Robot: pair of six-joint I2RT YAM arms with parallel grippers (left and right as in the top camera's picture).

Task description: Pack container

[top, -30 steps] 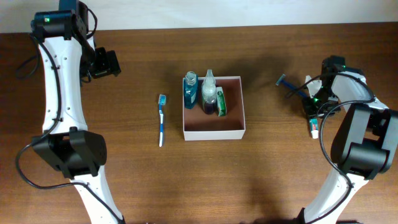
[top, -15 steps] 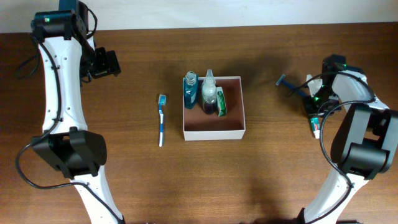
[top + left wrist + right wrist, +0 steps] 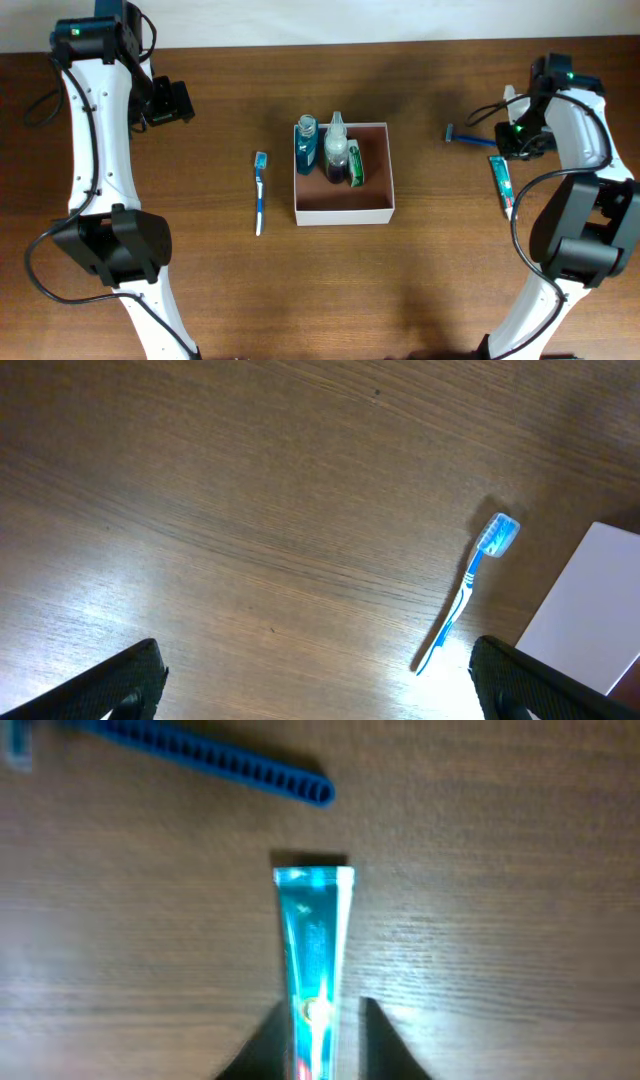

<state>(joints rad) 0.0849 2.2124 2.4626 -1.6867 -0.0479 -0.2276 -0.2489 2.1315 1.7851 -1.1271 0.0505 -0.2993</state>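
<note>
right gripper (image 3: 322, 1010) is hovering above the toothpaste (image 3: 314, 940), fingers narrow at its near end, tube running straight away from them; not pinching. left gripper (image 3: 315, 680) is gaping wide.

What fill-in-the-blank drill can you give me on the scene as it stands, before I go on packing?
1. The toothbrush lies between the container and the ____ arm.
2. ____ bottles stand in the container.
3. The left gripper is ____.
4. The razor and the tube lie near the ____ gripper.
Missing words: left; two; open; right.
</note>
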